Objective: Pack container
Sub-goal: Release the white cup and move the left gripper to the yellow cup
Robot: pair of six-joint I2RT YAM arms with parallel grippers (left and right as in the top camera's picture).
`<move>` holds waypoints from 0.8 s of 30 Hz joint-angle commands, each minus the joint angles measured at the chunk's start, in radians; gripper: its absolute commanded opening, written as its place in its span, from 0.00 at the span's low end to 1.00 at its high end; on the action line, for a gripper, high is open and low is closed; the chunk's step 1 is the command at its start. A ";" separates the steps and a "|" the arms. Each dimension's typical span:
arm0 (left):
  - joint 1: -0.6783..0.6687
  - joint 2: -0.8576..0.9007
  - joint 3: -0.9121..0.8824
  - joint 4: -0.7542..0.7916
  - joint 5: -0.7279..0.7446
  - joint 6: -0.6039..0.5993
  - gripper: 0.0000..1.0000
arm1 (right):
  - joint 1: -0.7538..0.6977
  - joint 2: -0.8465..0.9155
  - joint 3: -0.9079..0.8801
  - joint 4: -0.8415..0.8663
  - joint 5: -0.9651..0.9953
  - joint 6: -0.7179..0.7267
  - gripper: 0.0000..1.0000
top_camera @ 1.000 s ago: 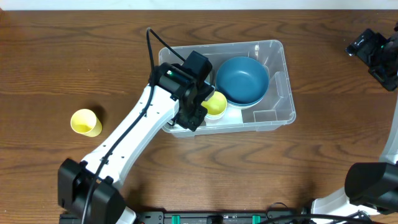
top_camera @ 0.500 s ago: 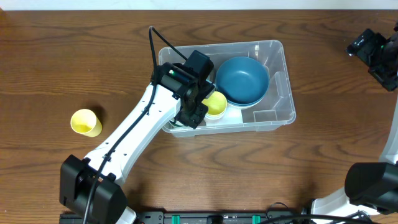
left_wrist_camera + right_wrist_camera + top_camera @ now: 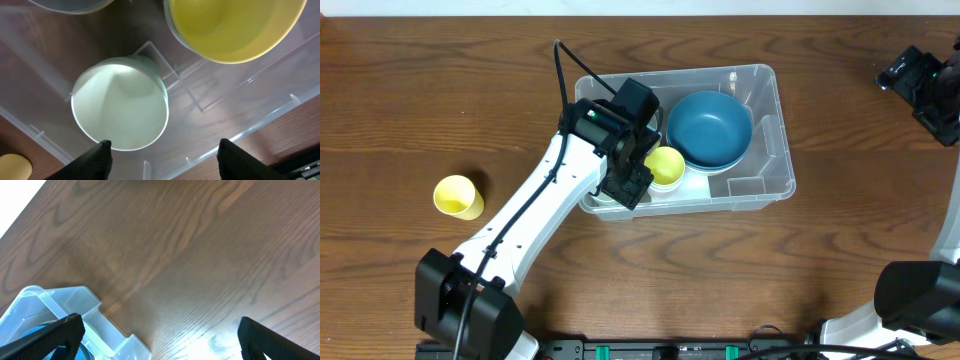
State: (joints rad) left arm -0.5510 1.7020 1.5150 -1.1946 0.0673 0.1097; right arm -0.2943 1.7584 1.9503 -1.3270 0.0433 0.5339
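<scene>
The container (image 3: 772,120) is a clear bin at the table's centre. A blue bowl (image 3: 710,128) and a yellow cup (image 3: 667,166) sit inside it. My left gripper (image 3: 626,186) hovers over its front-left corner. In the left wrist view that gripper (image 3: 162,156) is open, and straight below it a pale green cup (image 3: 120,102) stands upright on the container's floor (image 3: 210,102) beside the yellow cup (image 3: 235,25). Nothing lies between the fingers. My right gripper (image 3: 920,82) hangs open at the far right, away from the bin.
A yellow cup (image 3: 458,197) stands on the wooden table at the left. In the right wrist view the open right gripper (image 3: 160,337) looks down on bare wood and one corner of the container (image 3: 75,307).
The left gripper's jaws have opened over the bin's front-left corner, and the wrist has shifted slightly. The right arm has not moved.
</scene>
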 commanded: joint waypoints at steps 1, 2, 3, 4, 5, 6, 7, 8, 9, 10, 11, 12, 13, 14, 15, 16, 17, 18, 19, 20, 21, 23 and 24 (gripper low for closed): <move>0.019 0.002 0.037 -0.019 -0.012 -0.006 0.68 | -0.004 -0.017 0.011 -0.002 0.005 0.008 0.99; 0.030 -0.006 0.056 -0.030 -0.012 -0.023 0.68 | -0.004 -0.017 0.011 -0.002 0.005 0.008 0.99; 0.042 -0.016 0.074 -0.039 -0.012 -0.036 0.68 | -0.004 -0.017 0.011 -0.002 0.005 0.008 0.99; 0.057 -0.029 0.092 -0.048 -0.012 -0.047 0.68 | -0.004 -0.017 0.011 -0.002 0.005 0.008 0.99; 0.078 -0.046 0.109 -0.056 -0.013 -0.064 0.68 | -0.004 -0.017 0.011 -0.002 0.005 0.008 0.99; 0.100 -0.065 0.121 -0.061 -0.013 -0.081 0.68 | -0.004 -0.017 0.011 -0.002 0.005 0.008 0.99; 0.125 -0.085 0.127 -0.061 -0.012 -0.097 0.68 | -0.004 -0.017 0.011 -0.002 0.005 0.008 0.99; 0.158 -0.111 0.127 -0.059 -0.013 -0.117 0.68 | -0.004 -0.017 0.011 -0.002 0.005 0.008 0.99; 0.190 -0.133 0.127 -0.060 -0.013 -0.135 0.68 | -0.004 -0.017 0.011 -0.002 0.005 0.008 0.99; 0.225 -0.153 0.127 -0.061 -0.012 -0.154 0.68 | -0.004 -0.017 0.011 -0.002 0.005 0.008 0.99; 0.269 -0.172 0.127 -0.065 -0.013 -0.178 0.68 | -0.004 -0.017 0.011 -0.002 0.005 0.008 0.99; 0.307 -0.186 0.127 -0.069 -0.012 -0.198 0.68 | -0.004 -0.017 0.011 -0.002 0.005 0.008 0.99; 0.354 -0.196 0.127 -0.076 -0.012 -0.214 0.68 | -0.004 -0.017 0.011 -0.002 0.005 0.008 0.99; 0.393 -0.200 0.127 -0.081 -0.012 -0.221 0.68 | -0.004 -0.017 0.011 -0.002 0.005 0.008 0.99; 0.430 -0.200 0.127 -0.087 -0.012 -0.222 0.68 | -0.004 -0.017 0.011 -0.002 0.005 0.008 0.99; 0.464 -0.198 0.123 -0.089 -0.012 -0.222 0.68 | -0.004 -0.017 0.011 -0.002 0.005 0.008 0.99; 0.500 -0.194 0.113 -0.087 -0.012 -0.221 0.68 | -0.004 -0.017 0.011 -0.002 0.005 0.008 0.99; 0.527 -0.190 0.103 -0.086 -0.012 -0.221 0.68 | -0.004 -0.017 0.011 -0.002 0.005 0.008 0.99; 0.552 -0.182 0.091 -0.083 -0.012 -0.220 0.68 | -0.004 -0.017 0.011 -0.002 0.005 0.008 0.99; 0.578 -0.172 0.077 -0.079 -0.012 -0.220 0.68 | -0.004 -0.017 0.011 -0.002 0.005 0.008 0.99; 0.599 -0.162 0.064 -0.075 -0.012 -0.220 0.68 | -0.004 -0.017 0.011 -0.002 0.005 0.008 0.99; 0.641 -0.135 0.036 -0.062 -0.018 -0.220 0.66 | -0.004 -0.017 0.011 -0.002 0.005 0.008 0.99; 0.659 -0.122 0.024 -0.056 -0.025 -0.221 0.66 | -0.004 -0.017 0.011 -0.002 0.005 0.008 0.99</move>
State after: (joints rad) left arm 0.0616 1.5333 1.5803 -1.2583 0.0593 -0.0940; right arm -0.2943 1.7584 1.9503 -1.3270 0.0433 0.5339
